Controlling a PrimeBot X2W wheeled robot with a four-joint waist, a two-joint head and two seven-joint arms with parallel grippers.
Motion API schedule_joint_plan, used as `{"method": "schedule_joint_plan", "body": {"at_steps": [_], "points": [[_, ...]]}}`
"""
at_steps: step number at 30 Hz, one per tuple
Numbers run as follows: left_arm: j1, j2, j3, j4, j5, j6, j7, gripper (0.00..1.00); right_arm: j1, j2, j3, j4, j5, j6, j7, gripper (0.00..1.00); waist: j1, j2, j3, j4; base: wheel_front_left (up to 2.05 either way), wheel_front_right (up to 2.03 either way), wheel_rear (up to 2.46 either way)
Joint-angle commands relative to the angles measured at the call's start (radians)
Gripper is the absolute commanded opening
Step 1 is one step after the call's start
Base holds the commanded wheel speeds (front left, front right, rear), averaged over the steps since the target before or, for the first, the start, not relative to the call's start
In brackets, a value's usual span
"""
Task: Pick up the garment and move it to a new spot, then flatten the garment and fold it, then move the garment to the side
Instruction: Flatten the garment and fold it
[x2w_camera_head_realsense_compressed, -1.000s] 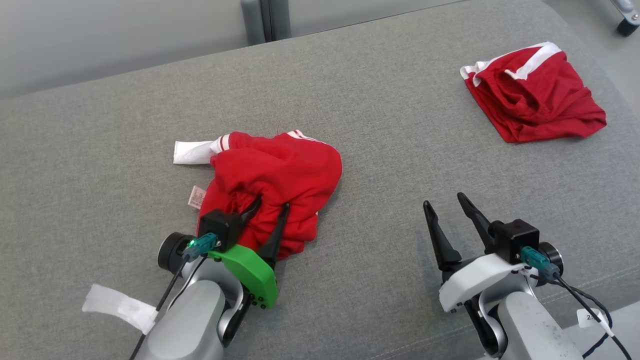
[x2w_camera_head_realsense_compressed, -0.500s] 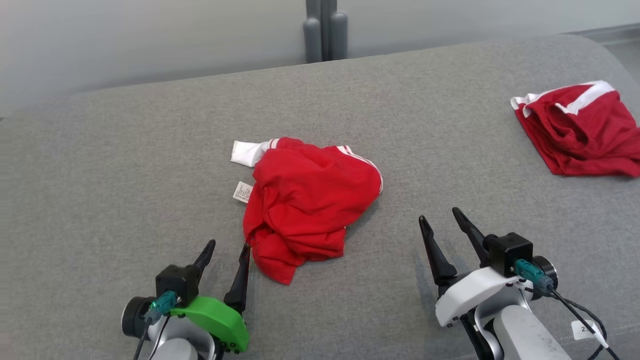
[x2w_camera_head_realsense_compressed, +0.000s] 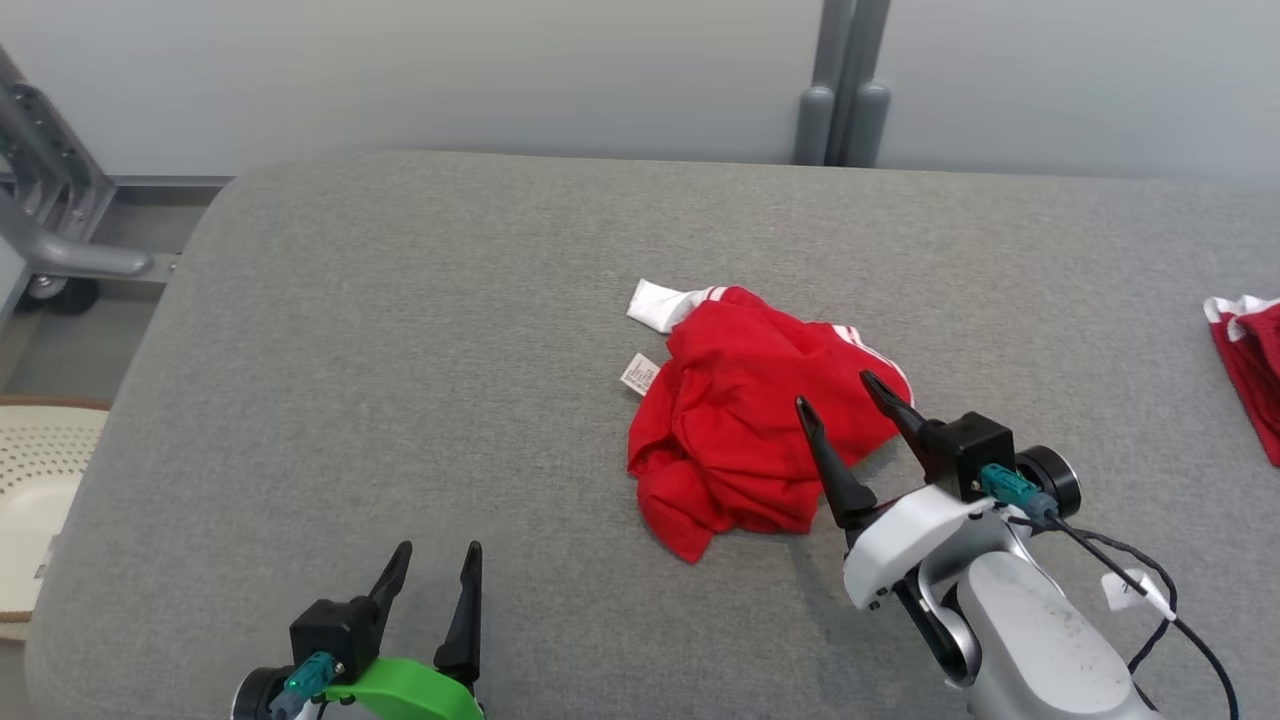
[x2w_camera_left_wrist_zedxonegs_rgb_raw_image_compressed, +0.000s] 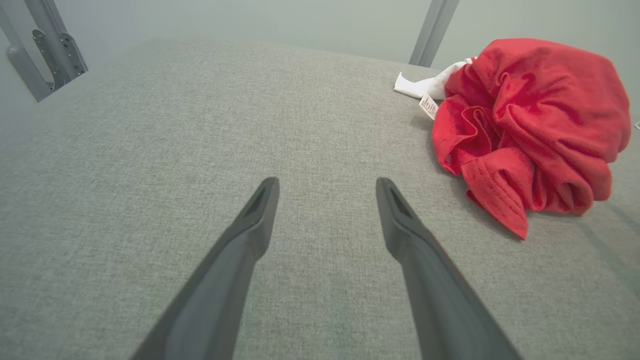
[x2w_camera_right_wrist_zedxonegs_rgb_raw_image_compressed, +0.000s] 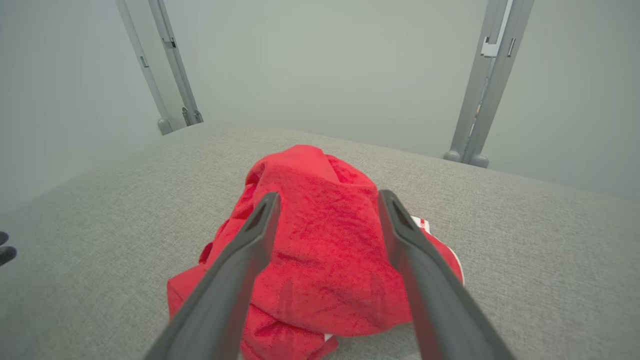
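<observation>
Red garment, crumpled in a heap with a white cuff and a label poking out on its left side, lies about mid-way across the grey fabric surface. Right hand: fingers spread, empty, tips over the heap's near-right edge; contact with the cloth cannot be told. Left hand: fingers spread, empty, over bare fabric near the front edge, well apart from the heap; second red-and-white garment at the far right.
</observation>
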Motion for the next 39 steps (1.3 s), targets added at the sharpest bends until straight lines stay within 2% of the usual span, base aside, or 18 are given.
{"method": "schedule_joint_plan", "body": {"at_steps": [1,7,13,14,15,16,17,18,19,26,30,34,39], "points": [[0.017,0.000,0.004,-0.004,0.010,-0.005,0.000,1.00,-0.026,-0.010,0.008,0.029,-0.013,-0.001,-0.003,1.00,0.0000,0.0000,-0.031,0.109,0.00,0.00,0.00],[0.030,-0.005,0.016,-0.005,0.013,-0.010,0.000,1.00,-0.117,-0.024,0.003,0.158,-0.029,-0.001,-0.003,1.00,0.0000,0.0000,-0.023,0.185,0.00,0.00,0.00],[0.039,-0.009,0.021,-0.002,0.009,-0.014,0.000,1.00,-0.179,-0.027,-0.006,0.296,-0.059,-0.001,0.002,1.00,0.0000,0.0000,-0.010,0.215,0.00,0.00,0.00],[0.039,-0.009,0.021,-0.003,0.008,-0.014,0.000,1.00,-0.188,-0.027,-0.009,0.321,-0.066,-0.001,0.008,0.64,0.0000,0.0000,-0.008,0.216,0.00,0.00,0.00],[0.039,-0.009,0.021,-0.003,0.008,-0.014,0.000,1.00,-0.188,-0.027,-0.009,0.321,-0.066,-0.001,0.008,0.64,0.0000,0.0000,-0.008,0.216,0.00,0.00,0.00],[0.039,-0.009,0.018,-0.006,-0.001,-0.013,0.000,1.00,-0.203,-0.028,-0.016,0.364,-0.076,-0.001,0.012,0.26,0.0000,0.0000,-0.005,0.217,0.00,0.00,0.00],[0.039,-0.009,0.018,-0.006,-0.001,-0.013,0.000,1.00,-0.203,-0.028,-0.016,0.364,-0.076,-0.001,0.012,0.26,0.0000,0.0000,-0.005,0.217,0.00,0.00,0.00],[0.039,-0.009,0.015,-0.008,-0.007,-0.013,0.000,1.00,-0.210,-0.031,-0.023,0.383,-0.081,-0.001,0.014,0.03,0.0000,0.0000,-0.003,0.217,0.00,0.00,0.00],[0.038,-0.009,0.014,-0.010,-0.010,-0.013,0.000,1.00,-0.216,-0.031,-0.030,0.399,-0.086,-0.001,0.014,0.00,0.0000,0.0000,-0.002,0.215,0.00,0.00,0.00],[0.030,-0.009,-0.001,-0.014,-0.027,-0.014,0.000,1.00,-0.262,-0.030,-0.056,0.434,-0.079,-0.001,0.002,0.00,0.0000,0.0000,-0.001,0.191,0.00,0.00,0.00],[0.033,-0.009,-0.005,-0.019,-0.037,-0.012,0.000,1.00,-0.282,-0.059,-0.110,0.336,-0.054,-0.001,-0.004,0.00,0.0000,0.0000,-0.006,0.171,0.00,0.00,0.00],[0.030,-0.009,-0.020,-0.014,-0.036,-0.013,0.000,1.00,-0.197,-0.109,-0.221,0.220,-0.036,-0.001,-0.002,0.00,0.0000,0.0000,-0.019,0.154,0.00,0.00,0.00],[0.036,-0.008,-0.041,-0.016,-0.053,-0.008,0.000,1.00,-0.095,-0.152,-0.306,0.189,-0.058,-0.001,-0.002,0.00,0.0000,0.0000,-0.032,0.111,0.00,0.00,0.00]]}}
